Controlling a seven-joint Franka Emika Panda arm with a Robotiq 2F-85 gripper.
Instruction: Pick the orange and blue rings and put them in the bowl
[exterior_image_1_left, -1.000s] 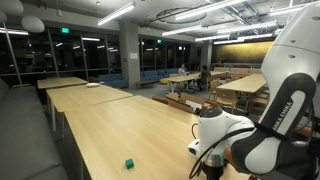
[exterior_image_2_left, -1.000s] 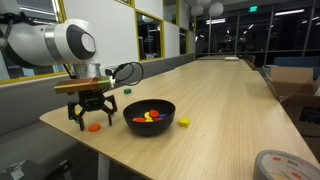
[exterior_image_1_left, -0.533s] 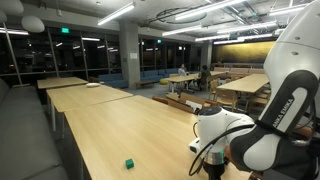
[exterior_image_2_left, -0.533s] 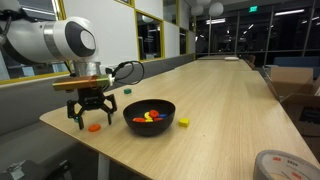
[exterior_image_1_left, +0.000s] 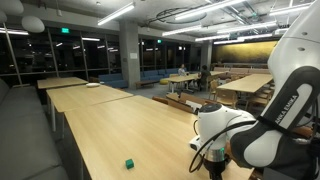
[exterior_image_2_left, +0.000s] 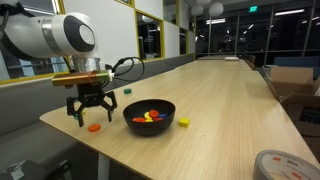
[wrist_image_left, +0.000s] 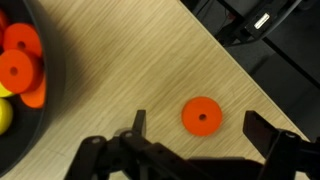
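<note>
I'm hovering the arm over the table's corner, wrist pointing straight down, gripper (exterior_image_2_left: 90, 117) spread wide and grasping nothing. The orange ring (exterior_image_2_left: 95, 127) is lying flat on the wood below, between the fingers in the wrist view, just beside the black bowl (exterior_image_2_left: 160, 124).

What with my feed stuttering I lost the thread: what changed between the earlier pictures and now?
The hand lifted slightly above the orange ring and is open as before; it took hold of nothing and let nothing go. The ring lies on the table where it was, just below the hand. The black bowl with its pieces, the yellow block and the green cube did not move.
</note>
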